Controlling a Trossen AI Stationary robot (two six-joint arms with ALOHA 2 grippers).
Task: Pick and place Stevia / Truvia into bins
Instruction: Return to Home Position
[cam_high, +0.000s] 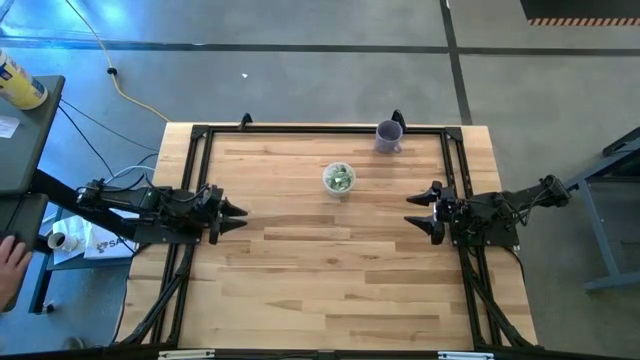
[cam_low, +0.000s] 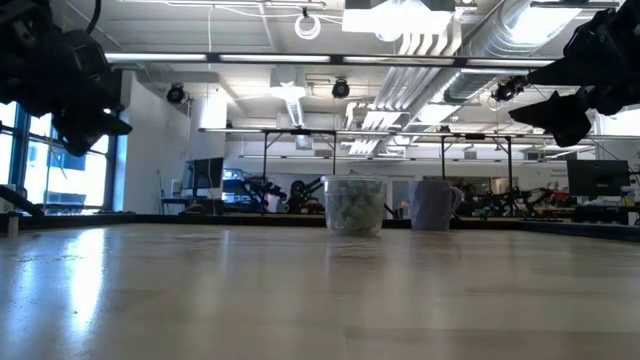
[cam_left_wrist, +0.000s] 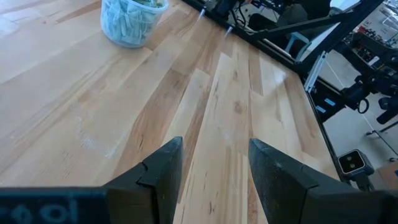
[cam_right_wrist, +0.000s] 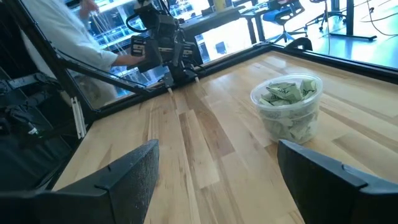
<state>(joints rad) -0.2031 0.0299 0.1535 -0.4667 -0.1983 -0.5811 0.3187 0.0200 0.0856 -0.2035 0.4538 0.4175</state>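
High view first: where are the small pale green and white paper sweetener packets (cam_right_wrist: 287, 92)?
— Heaped in the small clear plastic cup with the round rim (cam_high: 338, 179), a little toward 12 o'clock from the table's middle. I see none loose on the wood. The purple cup (cam_high: 389, 136) stands apart at 1 o'clock.
— How would one handle?
— Light, thin and limp, I judge, and slightly slick. It would crumple before tearing. Pinch it across the short width, near the middle. The cup looks light too and could tip if nudged.
— The grippers?
— Left gripper (cam_high: 236, 213) at 9 o'clock, right gripper (cam_high: 418, 211) at 3 o'clock, both raised above the boards, fingers spread, holding nothing.
— Surface and room?
— A pale wooden plank tabletop (cam_high: 330, 290), flat, inside a black frame (cam_high: 300, 127). Beyond it is an open workshop with ceiling ducts (cam_low: 470, 40). A person's hand (cam_high: 10, 265) shows past 9 o'clock.
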